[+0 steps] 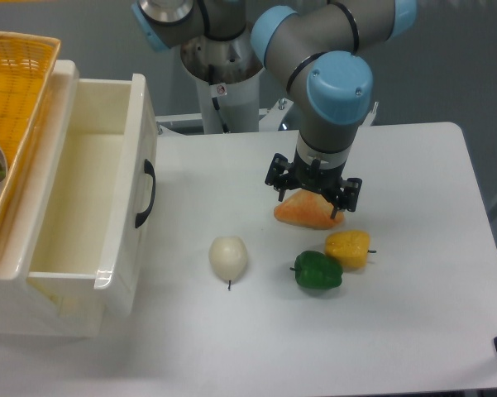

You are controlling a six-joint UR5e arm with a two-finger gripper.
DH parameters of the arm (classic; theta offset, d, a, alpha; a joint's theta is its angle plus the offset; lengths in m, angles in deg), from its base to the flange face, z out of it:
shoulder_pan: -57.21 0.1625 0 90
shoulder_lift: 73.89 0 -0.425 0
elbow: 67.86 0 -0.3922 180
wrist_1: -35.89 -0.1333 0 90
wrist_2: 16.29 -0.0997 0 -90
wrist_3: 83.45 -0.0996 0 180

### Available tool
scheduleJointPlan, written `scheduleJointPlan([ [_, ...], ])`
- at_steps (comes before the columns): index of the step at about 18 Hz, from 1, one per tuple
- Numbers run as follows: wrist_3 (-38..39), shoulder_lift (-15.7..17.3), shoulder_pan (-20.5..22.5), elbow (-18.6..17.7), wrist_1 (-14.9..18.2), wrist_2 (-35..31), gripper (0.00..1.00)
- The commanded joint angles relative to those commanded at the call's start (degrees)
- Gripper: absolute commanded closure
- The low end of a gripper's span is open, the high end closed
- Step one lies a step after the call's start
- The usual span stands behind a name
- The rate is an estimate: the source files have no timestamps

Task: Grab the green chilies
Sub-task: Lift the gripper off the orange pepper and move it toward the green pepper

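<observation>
The glossy dark green plastic bell pepper [318,270] lay on the white table [413,190], touching the yellow plastic pepper [348,248] at its right. Just behind them sat an orange, lumpy plastic vegetable [308,210], and the arm's black two-finger gripper [313,195] hung roughly over the green pepper. Its fingers were spread open. A white onion-shaped piece [228,256] rested to the left, near an open white drawer [91,215].

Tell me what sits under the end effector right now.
A green bell pepper lies on the table roughly beneath the end effector. Contact cannot be judged.
</observation>
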Motion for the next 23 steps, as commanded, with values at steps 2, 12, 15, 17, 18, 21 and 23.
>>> scheduleJointPlan([
  [2,-0.1,0.1,0.6,-0.6,0.0,-0.1,0.0],
  [12,2.4,-1.4,2.4,-4.2,-0.3,-0.3,0.0],
  [15,14.5,-2.8,3.7,-4.7,-0.2,0.0,0.0],
  [17,21.4,-5.5,4.0,-4.7,-3.0,0.0,0.0],
  [18,23.6,-6.4,4.0,-4.7,-5.8,0.1,0.0],
  [21,32.7,-7.5,4.4,-4.0,-8.2,0.4,0.0],
  [23,35.7,-9.0,4.3,-2.6,-8.3,0.3,0.0],
])
